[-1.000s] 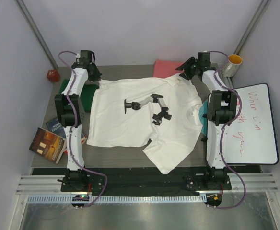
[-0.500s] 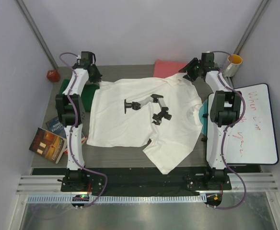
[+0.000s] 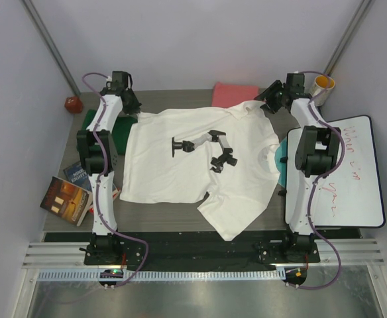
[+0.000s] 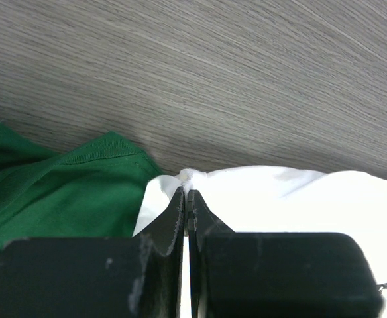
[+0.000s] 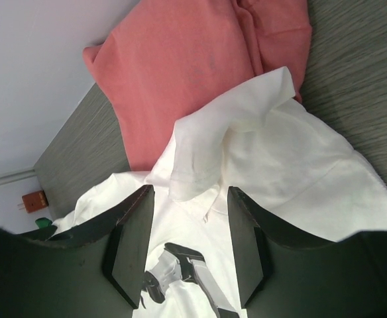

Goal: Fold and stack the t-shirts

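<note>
Pinching the far hem corner of the white shirt point(image 3: 180, 172), the left gripper point(image 4: 187, 192) is holding with its jaws clamped together on a small peak of white cloth near the far-left corner of the table point(image 4: 213, 79), just beside the green shirt point(image 4: 61, 192), which is lying bunched along the left edge. The white shirt is lying spread across the middle of the table, collar toward the right edge. The right gripper point(image 5: 189, 192) is hovering with its jaws apart over the far sleeve point(image 5: 200, 159), which is lying crumpled and overlapping the pink shirt point(image 5: 180, 73) at the far edge. The step in hand is probably taking a second hold on the far side, so that both arms can fold it toward the near edge. To do that well, the right jaws should be coming down astride the sleeve's raised fold and closing on white cloth alone, since pink cloth is lying right underneath and could be caught too. A bite near the shoulder, not the loose cuff, would be giving better control. Both arms should then be lifting level and together, with the far edge taut between them.
</note>
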Controlling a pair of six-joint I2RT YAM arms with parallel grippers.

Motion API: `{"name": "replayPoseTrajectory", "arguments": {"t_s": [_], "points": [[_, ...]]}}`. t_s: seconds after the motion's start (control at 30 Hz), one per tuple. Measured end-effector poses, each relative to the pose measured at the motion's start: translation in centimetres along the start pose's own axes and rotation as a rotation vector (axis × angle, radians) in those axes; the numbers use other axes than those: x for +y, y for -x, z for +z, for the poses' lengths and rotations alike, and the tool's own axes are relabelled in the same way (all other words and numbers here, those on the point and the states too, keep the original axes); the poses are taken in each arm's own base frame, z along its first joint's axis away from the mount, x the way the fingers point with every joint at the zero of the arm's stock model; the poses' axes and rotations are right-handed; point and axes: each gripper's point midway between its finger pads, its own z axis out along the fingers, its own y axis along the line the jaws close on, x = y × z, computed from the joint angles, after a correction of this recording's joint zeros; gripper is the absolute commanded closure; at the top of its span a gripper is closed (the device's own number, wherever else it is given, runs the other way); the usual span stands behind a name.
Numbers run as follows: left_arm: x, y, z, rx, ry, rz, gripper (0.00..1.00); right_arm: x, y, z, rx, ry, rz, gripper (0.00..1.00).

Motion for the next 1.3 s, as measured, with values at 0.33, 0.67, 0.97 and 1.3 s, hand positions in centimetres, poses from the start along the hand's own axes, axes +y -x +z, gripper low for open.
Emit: {"name": "replayPoseTrajectory", "arguments": {"t_s": [0.33, 0.67, 0.97, 1.3], "points": [[-0.1, 0.0, 0.0, 0.001, -0.003, -0.001, 1.0, -0.1, -0.1, 1.7, 0.01, 0.002, 0.0, 0.46], [-0.1, 0.0, 0.0, 0.002, -0.007, -0.001, 1.0, -1.1, -0.3, 4.7, 0.034, 0.001, 0.029, 0.58], [0.0, -0.2, 0.1, 0.008, -0.004, -0.002, 1.0, -1.2, -0.6, 5.2, 0.039, -0.001, 0.045, 0.86], [0.2, 0.5, 0.0, -0.019, 0.023, -0.018, 1.0, -1.0, -1.4, 4.9, 0.071, 0.012, 0.036, 0.99]]}}
